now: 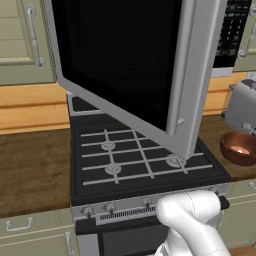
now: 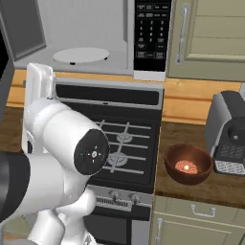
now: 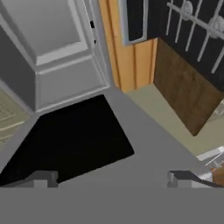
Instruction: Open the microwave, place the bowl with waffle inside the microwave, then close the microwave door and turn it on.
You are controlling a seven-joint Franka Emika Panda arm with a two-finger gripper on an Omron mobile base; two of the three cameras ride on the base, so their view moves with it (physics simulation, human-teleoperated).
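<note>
The microwave [image 2: 81, 28] hangs above the stove with its white turntable [image 2: 81, 54] showing and the keypad strip [image 2: 152, 28] on its right. The microwave door [image 1: 120, 60] stands swung far out, its grey bar handle [image 1: 177, 65] near the free edge. In the hand view my gripper [image 3: 113, 178] is open with nothing between its fingers, close over the door's black glass [image 3: 70, 140]. The brown bowl [image 2: 201, 158] sits on the counter right of the stove with the waffle [image 2: 186, 167] in it. From the left base camera the bowl [image 1: 239, 140] and waffle [image 1: 241, 150] lie at the far right.
The black gas stove [image 1: 135, 155] lies below the open door. A grey coffee machine stands to the right of and behind the bowl. Beige cabinets [image 2: 210, 33] flank the microwave. Wooden counter [image 1: 30, 170] stretches left of the stove.
</note>
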